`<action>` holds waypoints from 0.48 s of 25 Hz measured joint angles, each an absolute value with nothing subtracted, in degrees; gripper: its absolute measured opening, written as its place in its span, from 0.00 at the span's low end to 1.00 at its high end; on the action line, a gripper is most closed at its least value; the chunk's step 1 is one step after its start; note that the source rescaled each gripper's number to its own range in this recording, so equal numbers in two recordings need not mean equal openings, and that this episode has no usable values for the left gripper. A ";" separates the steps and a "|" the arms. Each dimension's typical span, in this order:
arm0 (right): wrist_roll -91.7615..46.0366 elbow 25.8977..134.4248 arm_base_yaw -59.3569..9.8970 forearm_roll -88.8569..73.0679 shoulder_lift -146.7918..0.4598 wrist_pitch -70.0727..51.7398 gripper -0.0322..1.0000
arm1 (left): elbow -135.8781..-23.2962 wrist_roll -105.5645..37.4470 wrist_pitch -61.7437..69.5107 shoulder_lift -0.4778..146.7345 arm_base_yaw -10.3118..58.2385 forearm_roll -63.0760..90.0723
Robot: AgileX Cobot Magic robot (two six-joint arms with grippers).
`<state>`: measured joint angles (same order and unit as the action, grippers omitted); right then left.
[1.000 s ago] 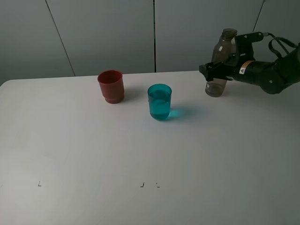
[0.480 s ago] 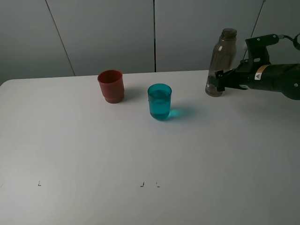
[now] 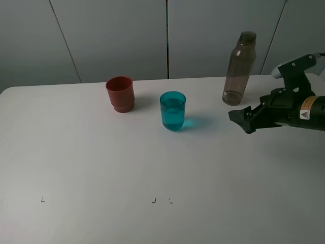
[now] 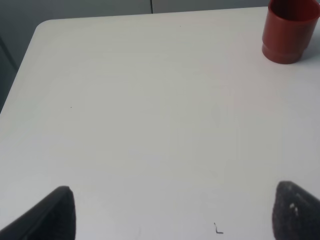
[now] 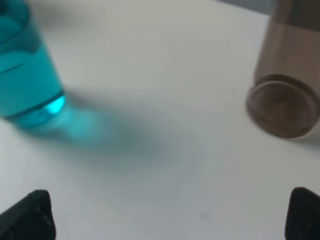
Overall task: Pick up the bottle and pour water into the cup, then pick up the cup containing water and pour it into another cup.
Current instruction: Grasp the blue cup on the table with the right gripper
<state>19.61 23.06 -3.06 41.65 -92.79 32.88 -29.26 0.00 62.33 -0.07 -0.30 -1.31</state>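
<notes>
Shows the bottle [image 3: 239,68] upright at the far right of the surface [image 3: 101,168]. Places the cup [image 3: 172,110], water inside, nearer centre, and another cup [image 3: 120,93] just left of it. Bears a yellow warning sticker [image 3: 304,115], text unreadable, on the right arm [image 3: 297,104]. Holds the right end effector [image 3: 239,122] low near the bottle, fingers apart and empty, aimed toward the cup. Keeps the left end effector [image 4: 175,212] apart too.

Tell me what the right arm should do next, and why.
Probably ease the right gripper toward the teal cup and straddle it. The cup holds water, the bottle stands upright apart from the gripper, and the jaws are open and empty.
</notes>
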 joint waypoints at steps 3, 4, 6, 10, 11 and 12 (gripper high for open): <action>17.41 20.96 -5.42 43.48 -92.69 35.61 1.00 | -29.26 0.00 62.33 -0.07 -0.30 -1.31; 16.55 20.89 -6.21 43.48 -92.69 36.25 1.00 | -29.26 0.00 62.33 -0.07 -0.30 -1.31; 15.23 20.89 -7.27 41.91 -93.60 38.43 1.00 | -29.26 0.00 62.33 -0.07 -0.30 -1.31; 13.93 21.15 -8.53 39.67 -97.47 41.21 1.00 | -29.26 0.00 62.33 -0.07 -0.30 -1.31; 13.36 21.57 -9.17 39.67 -98.38 41.25 1.00 | -29.26 0.00 62.33 -0.07 -0.30 -1.31; 12.85 22.01 -9.78 39.67 -99.44 41.35 1.00 | -29.26 0.00 62.33 -0.07 -0.30 -1.31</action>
